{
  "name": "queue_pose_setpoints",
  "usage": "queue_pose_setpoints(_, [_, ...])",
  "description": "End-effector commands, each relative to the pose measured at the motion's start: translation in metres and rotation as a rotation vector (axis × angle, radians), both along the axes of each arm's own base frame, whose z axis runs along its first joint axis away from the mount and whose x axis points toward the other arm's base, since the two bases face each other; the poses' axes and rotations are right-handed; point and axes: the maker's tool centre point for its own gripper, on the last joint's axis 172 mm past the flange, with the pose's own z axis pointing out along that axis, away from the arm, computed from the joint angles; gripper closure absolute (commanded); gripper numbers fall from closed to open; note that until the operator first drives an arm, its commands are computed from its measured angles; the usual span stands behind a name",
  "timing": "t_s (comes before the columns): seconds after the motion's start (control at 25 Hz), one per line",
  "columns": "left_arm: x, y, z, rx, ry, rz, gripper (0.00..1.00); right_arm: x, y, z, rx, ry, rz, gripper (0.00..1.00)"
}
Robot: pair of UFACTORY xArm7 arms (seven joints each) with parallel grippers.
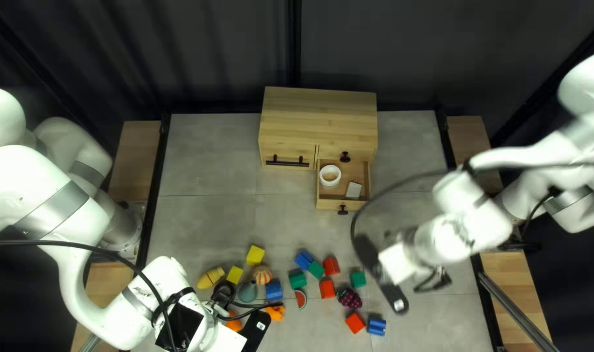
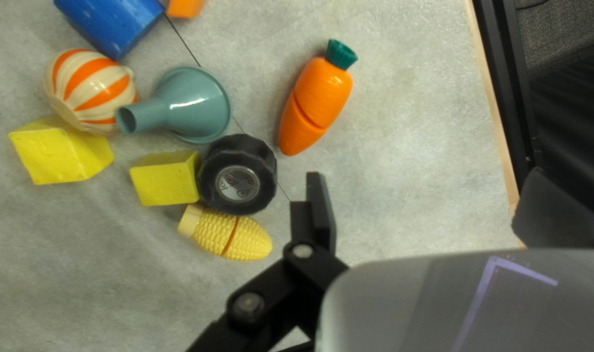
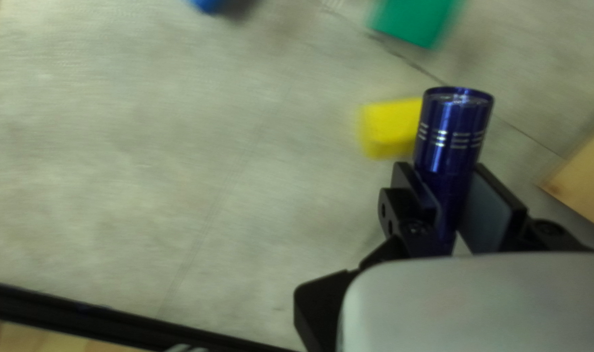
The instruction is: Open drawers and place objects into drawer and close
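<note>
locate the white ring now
In the top left view, the white ring sits in the open drawer, at its left side, beside a small pale block.

There's a dark curtain (image 1: 375, 52) behind the table (image 1: 206, 225). On it, a carrot (image 2: 318, 98) lies near a black knob (image 2: 238, 179), with corn (image 2: 228, 234) and a yellow block (image 2: 166, 184) just beside the knob. A funnel (image 2: 196, 104) sits by a striped ball (image 2: 88, 88), grapes (image 1: 349, 299) near a red block (image 1: 327, 289).

This looks like a robotics lab: two white robot arms (image 1: 466, 228) (image 1: 56, 195) flank a table (image 1: 206, 221) backed by dark curtains (image 1: 225, 52).A robotics lab, by the look of it: a white robot arm (image 1: 101, 293) and its twin (image 1: 538, 160) flank a table (image 1: 206, 221) before a dark curtain (image 1: 225, 52).
</note>
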Motion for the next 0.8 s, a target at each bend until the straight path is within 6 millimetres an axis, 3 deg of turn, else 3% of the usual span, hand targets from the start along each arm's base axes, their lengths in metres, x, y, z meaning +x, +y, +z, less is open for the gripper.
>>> queue_pose_setpoints(0.04, [0.000,0.000,0.000,0.000,0.000,0.000,0.00,0.014,-0.049,0.009,-0.027,-0.046,-0.037,0.98])
queue_pose_setpoints(0.36, [0.000,0.000,0.000,0.000,0.000,0.000,0.00,0.049,-0.095,-0.004,-0.043,-0.104,-0.043,0.98])
queue_pose_setpoints(0.8, [0.000,0.000,0.000,0.000,0.000,0.000,0.00,0.070,-0.127,-0.034,-0.059,-0.095,-0.012,0.98])
